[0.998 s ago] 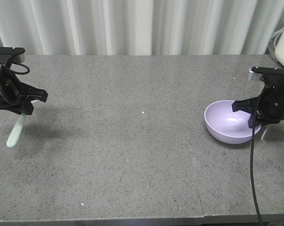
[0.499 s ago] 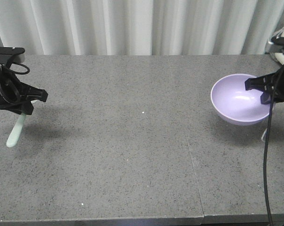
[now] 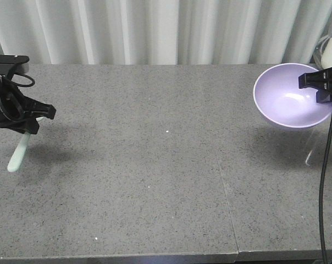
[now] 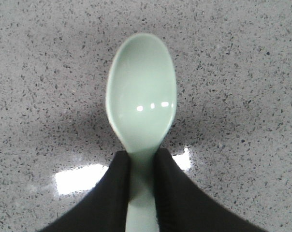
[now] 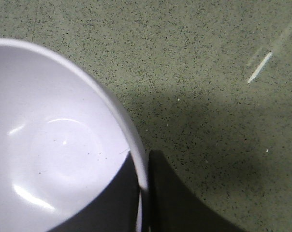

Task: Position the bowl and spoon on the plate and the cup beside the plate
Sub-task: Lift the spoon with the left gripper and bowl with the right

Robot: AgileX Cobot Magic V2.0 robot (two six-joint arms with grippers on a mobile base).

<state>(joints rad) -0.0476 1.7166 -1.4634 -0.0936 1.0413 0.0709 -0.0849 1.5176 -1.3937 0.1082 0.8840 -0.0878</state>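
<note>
Bowl [image 3: 287, 104] now up off the table [image 3: 155, 165], carried right.
Right pincer [image 3: 319, 87] pinches its rim, left pincer [image 3: 33, 120] pinches spoon [image 4: 141, 96]; keep bowl level while travelling.

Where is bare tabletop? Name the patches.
The whole middle of the grey speckled table is bare, from the pale mint-green plastic spoon in the left gripper to the raised round lavender plastic bowl in the right gripper. Crowding only at those ends.

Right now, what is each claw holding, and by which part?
The left claw pinches the mint-green spoon by its handle, just behind the scoop; the right claw clamps the lavender bowl by its rim.
</note>
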